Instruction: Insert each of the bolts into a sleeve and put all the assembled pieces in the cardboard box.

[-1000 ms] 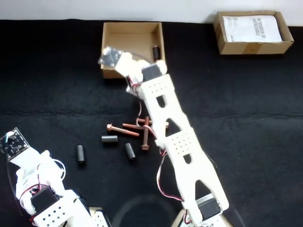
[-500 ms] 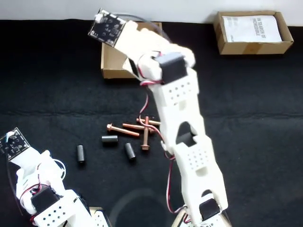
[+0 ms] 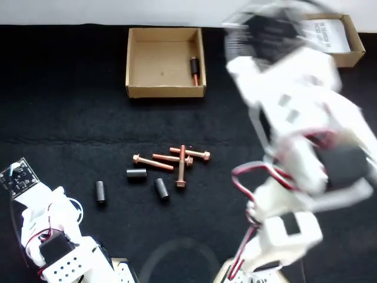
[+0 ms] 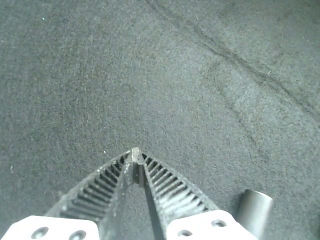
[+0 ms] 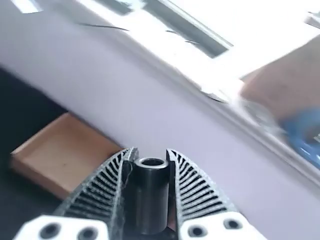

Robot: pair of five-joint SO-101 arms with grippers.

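Black cloth table (image 3: pixel 70 106), pale wall behind.

High view: I note the cardboard box (image 3: pixel 166 62) at the far edge, holding one assembled piece (image 3: pixel 194 69) against its right wall. Four bolts (image 3: pixel 172 161) lie heaped mid-table, with three loose sleeves (image 3: pixel 136 174) just beside them. The left arm (image 3: pixel 50 236) sits low at the near corner. The right arm (image 3: pixel 294 118) stands high over the right side.

Left wrist view: the left gripper (image 4: pixel 135 154) has its tips together on nothing, over bare cloth, with a lone sleeve (image 4: pixel 255 209) near.

Right wrist view: the right gripper (image 5: pixel 150 151) is clamped on a black sleeve (image 5: pixel 149 200). A brown box (image 5: pixel 60 155) lies behind; I cannot tell which one.
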